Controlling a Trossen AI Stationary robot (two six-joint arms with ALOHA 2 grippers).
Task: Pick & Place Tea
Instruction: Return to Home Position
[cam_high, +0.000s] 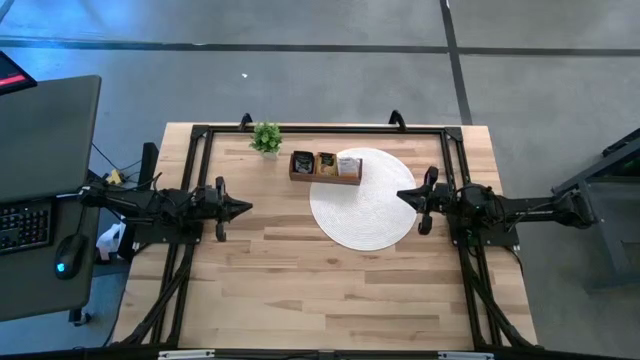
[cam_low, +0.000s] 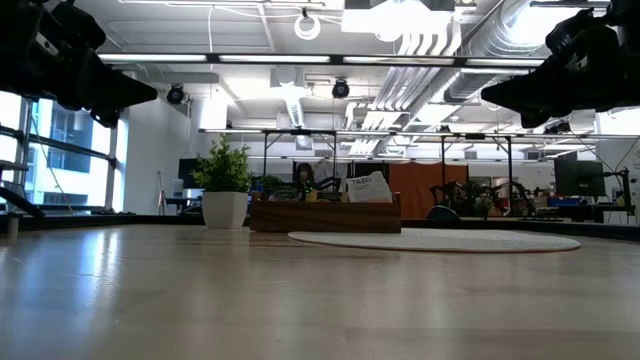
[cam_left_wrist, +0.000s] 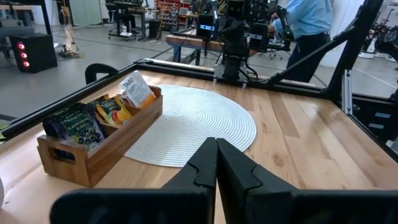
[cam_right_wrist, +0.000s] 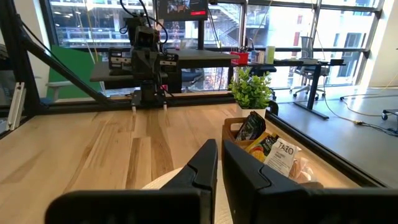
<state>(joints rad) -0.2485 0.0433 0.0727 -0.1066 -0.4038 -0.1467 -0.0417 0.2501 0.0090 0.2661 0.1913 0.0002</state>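
The tea sachets (cam_high: 326, 163) stand on edge in a brown wooden tray (cam_high: 326, 179) at the table's far middle: dark ones (cam_left_wrist: 73, 124), orange-yellow ones (cam_left_wrist: 112, 111) and a white one (cam_left_wrist: 135, 87). The tray's right end rests on the far left part of a round white woven mat (cam_high: 365, 215). My left gripper (cam_high: 247, 208) hovers level at the table's left, shut and empty, pointing toward the mat. My right gripper (cam_high: 400, 195) hovers level over the mat's right edge, shut and empty, facing the left one. Both hang well above the table in the low view.
A small potted plant (cam_high: 266, 138) stands at the far left of the tray. A black frame (cam_high: 320, 129) runs along the table's far edge and sides. Bare wood (cam_high: 320, 290) fills the near half. A person (cam_left_wrist: 308, 18) stands beyond the table's right side.
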